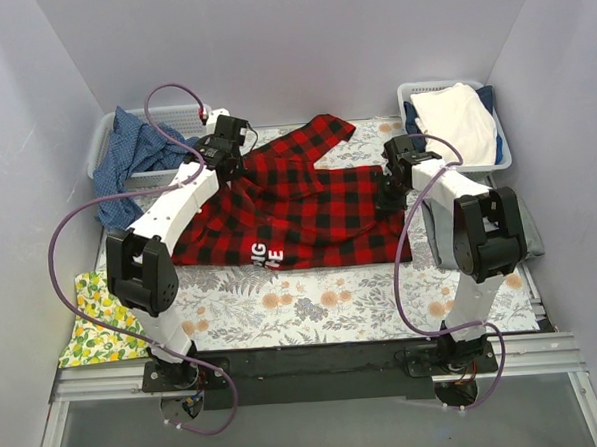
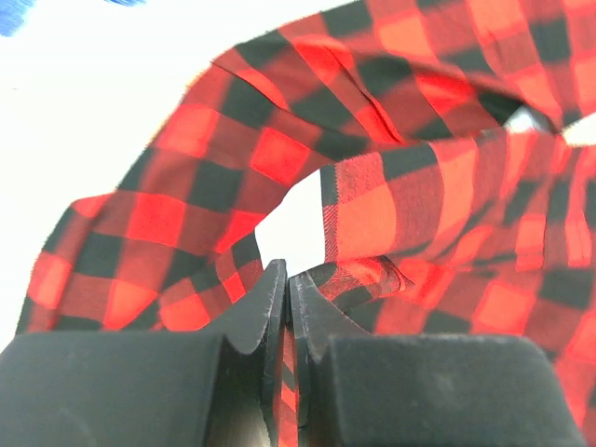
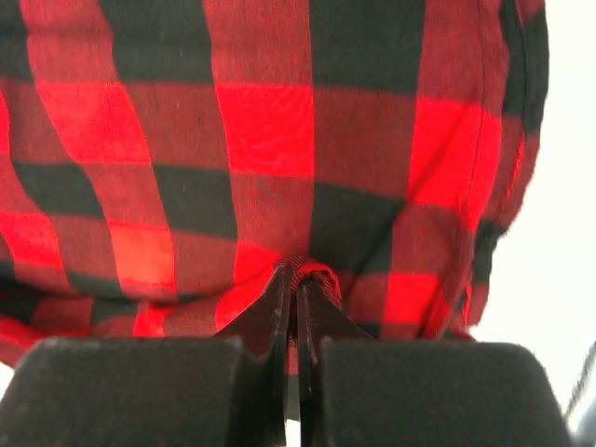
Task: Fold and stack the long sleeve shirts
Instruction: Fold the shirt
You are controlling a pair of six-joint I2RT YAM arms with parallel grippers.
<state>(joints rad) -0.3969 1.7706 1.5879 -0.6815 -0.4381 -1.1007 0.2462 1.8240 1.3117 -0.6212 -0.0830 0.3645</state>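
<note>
A red-and-black plaid long sleeve shirt (image 1: 298,208) with white lettering lies spread across the middle of the floral table cover, one sleeve reaching toward the back. My left gripper (image 1: 230,177) is at the shirt's upper left part. In the left wrist view it (image 2: 287,276) is shut with a fold of the plaid shirt (image 2: 400,186) pinched between the jaws. My right gripper (image 1: 390,195) is at the shirt's right edge. In the right wrist view it (image 3: 296,279) is shut on a bunched ridge of the plaid shirt (image 3: 270,130). A grey shirt (image 1: 534,239) lies behind the right arm.
A grey basket (image 1: 102,144) at the back left holds a blue cloth (image 1: 135,157). A basket (image 1: 505,158) at the back right holds cream-white and navy cloth (image 1: 458,120). A yellow lemon-print cloth (image 1: 95,319) hangs off the near left table edge. White walls enclose three sides.
</note>
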